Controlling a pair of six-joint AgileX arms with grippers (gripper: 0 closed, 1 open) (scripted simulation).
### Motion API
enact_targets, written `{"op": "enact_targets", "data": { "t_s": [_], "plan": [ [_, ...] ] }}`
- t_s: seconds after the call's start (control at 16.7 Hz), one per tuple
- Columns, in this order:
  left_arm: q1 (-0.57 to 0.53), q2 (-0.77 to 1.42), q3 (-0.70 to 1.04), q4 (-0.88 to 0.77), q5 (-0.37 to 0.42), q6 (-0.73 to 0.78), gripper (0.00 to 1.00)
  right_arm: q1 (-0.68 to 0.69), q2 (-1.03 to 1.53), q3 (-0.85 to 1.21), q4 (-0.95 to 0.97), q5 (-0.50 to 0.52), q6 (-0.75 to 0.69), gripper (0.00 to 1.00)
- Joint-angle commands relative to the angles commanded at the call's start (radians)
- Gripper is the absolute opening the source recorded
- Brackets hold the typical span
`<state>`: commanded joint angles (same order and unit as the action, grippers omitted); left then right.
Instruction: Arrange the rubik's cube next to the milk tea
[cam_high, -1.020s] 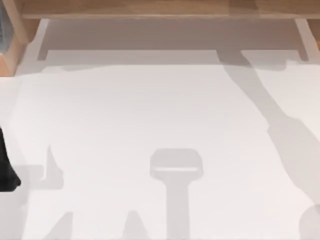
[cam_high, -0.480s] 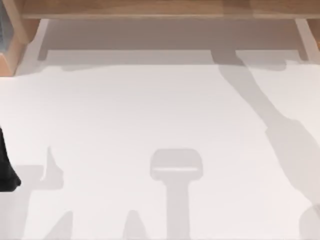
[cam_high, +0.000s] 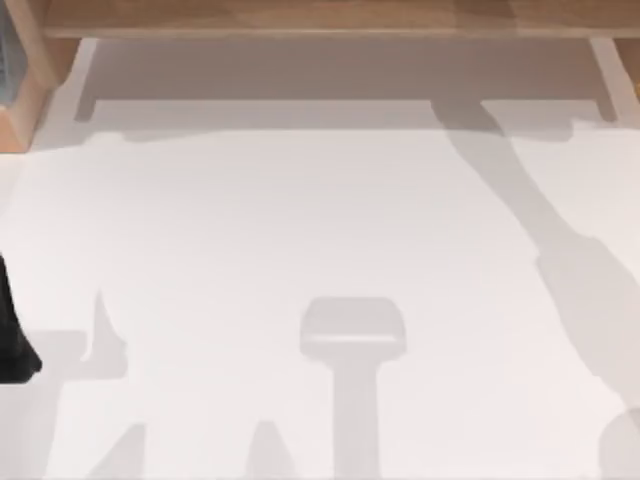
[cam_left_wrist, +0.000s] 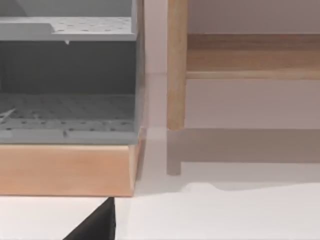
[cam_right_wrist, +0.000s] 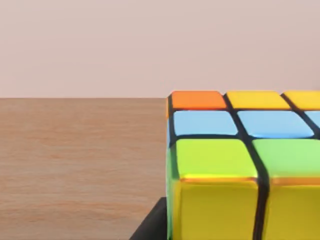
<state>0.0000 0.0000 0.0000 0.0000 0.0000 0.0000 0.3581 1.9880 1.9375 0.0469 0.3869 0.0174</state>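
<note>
Glossy square-tiled rubik's cube (cam_right_wrist: 245, 165) close before right wrist camera, wood-grain surface (cam_right_wrist: 75, 160) behind; grip state of either gripper cannot be told.

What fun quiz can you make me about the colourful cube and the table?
1. True or false: the rubik's cube has an orange tile.
2. In the right wrist view, what is the brown surface behind the cube made of? A wood, B grass, C water.
3. Fill in: in the top view, the table is coloured ____.
Key: 1 true; 2 A; 3 white.
</note>
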Motion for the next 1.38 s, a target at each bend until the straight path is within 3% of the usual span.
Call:
{"op": "enact_targets", "data": {
  "t_s": [0.42,0.78,1.02,1.38],
  "plan": [
    [0.000,0.000,0.000,0.000,0.000,0.000,1.00,0.002,-0.054,-0.008,-0.030,-0.005,0.034,0.00],
    [0.000,0.000,0.000,0.000,0.000,0.000,1.00,-0.002,-0.246,-0.089,-0.246,-0.034,0.157,0.00],
    [0.000,0.000,0.000,0.000,0.000,0.000,1.00,-0.005,-0.359,-0.285,-0.475,-0.105,0.238,0.00],
    [0.000,0.000,0.000,0.000,0.000,0.000,1.00,-0.007,-0.457,-0.787,-0.862,-0.283,0.332,0.00]
  ]
}}
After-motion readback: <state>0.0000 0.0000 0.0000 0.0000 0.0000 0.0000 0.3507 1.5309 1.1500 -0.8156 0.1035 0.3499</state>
